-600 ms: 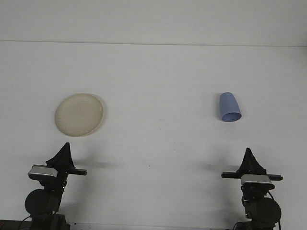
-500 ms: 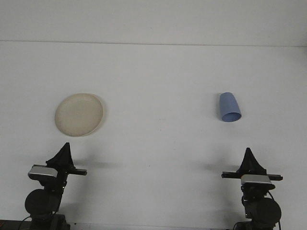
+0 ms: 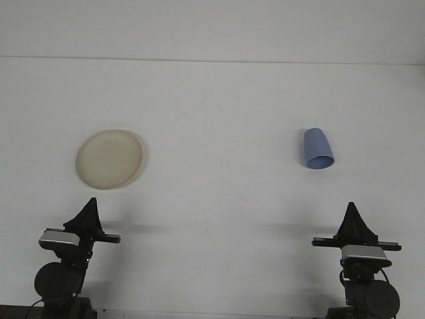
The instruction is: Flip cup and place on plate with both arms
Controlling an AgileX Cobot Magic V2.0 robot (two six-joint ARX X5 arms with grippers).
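Cup, small and pale blue, plastic by the look of it (image 3: 317, 149), lies on its side on the right half of the white table (image 3: 219, 199), its open mouth turned toward the robot and its closed base pointing away. The round cream-coloured shallow plate (image 3: 109, 158) sits on the left half, well apart from the cup, with bare surface between them.

Both arms are raised above the table at the near edge. The left pincer (image 3: 87, 214) is just below the plate; the right pincer (image 3: 350, 220) is below and a little right of the cup. Each tapers to a dark point with its fingers seemingly together, though from this angle a narrow gap cannot be ruled out.

The main risk, as I judge it, is the cup rolling: a tapered body on its side will swing in an arc if nudged off-centre, and a smooth wall may slip out of a light pinch. A grip across the open rim could squash it. Since cup and plate are far apart, a handover between arms seems likely, and a mistimed release there could drop the cup.

Nothing stands between either arm and its target, and no other objects are visible on the table
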